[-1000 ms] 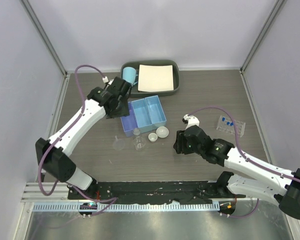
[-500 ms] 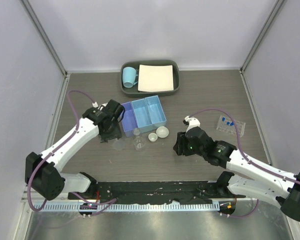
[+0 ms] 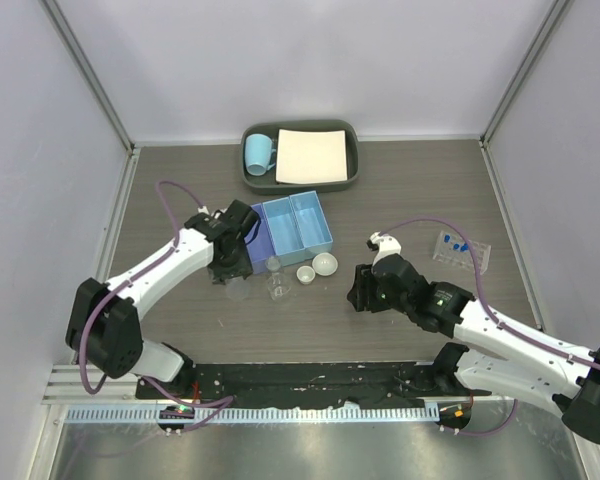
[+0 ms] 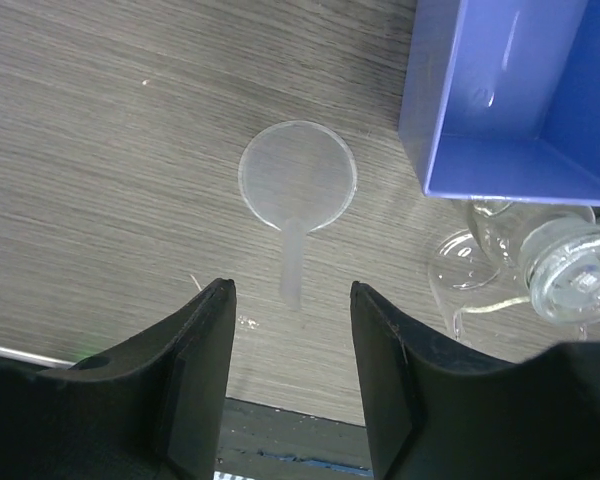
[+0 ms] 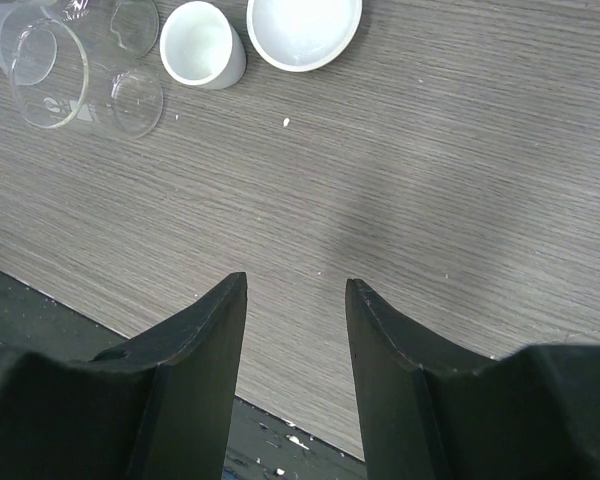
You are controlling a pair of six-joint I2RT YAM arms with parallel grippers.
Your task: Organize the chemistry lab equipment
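The left jaws are hovering half-open and empty over the funnel (image 4: 297, 178), its stem pointing up, toward their gap.

— What moved?
— Only the left arm's black two-finger gripper (image 3: 229, 268). A second ago it hung further up the frame, by the dark grey plastic tray (image 3: 300, 186).
— And now?
— Lower, left of the blue three-compartment plastic box (image 3: 285, 228), over a clear round piece with a thin stem (image 4: 298, 185).
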